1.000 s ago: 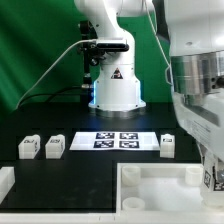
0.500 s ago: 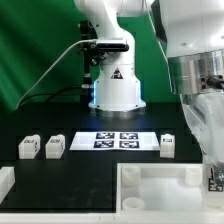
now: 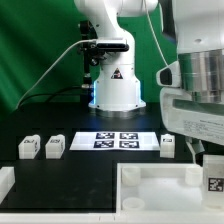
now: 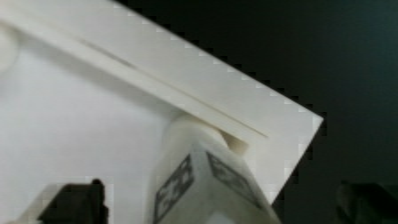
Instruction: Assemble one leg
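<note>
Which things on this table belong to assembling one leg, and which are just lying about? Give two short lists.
Part of the job:
- the leg standing at the panel's corner
- the white panel
- the gripper, open

Lying about:
- three spare legs
- the marker board
- a white part at the exterior view's left edge

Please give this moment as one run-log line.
jaws: open, either side of leg | leg: at panel corner | other legs: three, on table
</note>
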You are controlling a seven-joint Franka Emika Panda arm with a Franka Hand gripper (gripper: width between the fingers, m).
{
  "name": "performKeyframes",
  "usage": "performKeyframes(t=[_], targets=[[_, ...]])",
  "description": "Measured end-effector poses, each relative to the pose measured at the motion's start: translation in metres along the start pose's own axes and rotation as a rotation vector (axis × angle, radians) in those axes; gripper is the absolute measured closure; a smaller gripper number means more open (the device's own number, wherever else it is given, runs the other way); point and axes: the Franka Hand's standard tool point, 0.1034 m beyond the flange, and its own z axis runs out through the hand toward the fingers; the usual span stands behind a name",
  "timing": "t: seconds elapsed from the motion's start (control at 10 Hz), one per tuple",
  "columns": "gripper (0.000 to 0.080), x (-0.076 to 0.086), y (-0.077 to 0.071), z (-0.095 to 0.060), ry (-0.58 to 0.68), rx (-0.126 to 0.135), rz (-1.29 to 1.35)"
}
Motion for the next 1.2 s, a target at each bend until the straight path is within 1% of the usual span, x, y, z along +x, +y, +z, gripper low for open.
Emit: performKeyframes(t=[0.1,0.2,0.3,0.4,0.5,0.6,0.7,0.8,0.9,1.1,1.2], targets=[[0.0151,0.002,0.0,0.0,0.008,-0.013,-0.161],[0.0151,0.007,-0.001,0.001,0.028,-0.041,-0.422],[0.0151,0.013,-0.004,0.001,0.041,-0.054,-0.671],[0.0151,0.015,-0.003,0.001,0.041,-0.055,-0.741],[0.0151,0.014,-0.004,0.001,0.04,-0.054,-0.728],[0.0275,0.014,-0.004,0.001,0.041,-0.054,-0.695],[0.0275,0.014,-0.004,0.001,0.041,-0.053,-0.693],[0.0502,0.013,-0.004,0.002,0.039,-0.044,-0.553],[0.0502,0.014,-0.001,0.002,0.037,-0.048,-0.43],[0.0503,0.013,0.002,0.002,0.041,-0.056,-0.011],[0.0504,0.013,0.003,0.002,0.041,-0.049,0.211]])
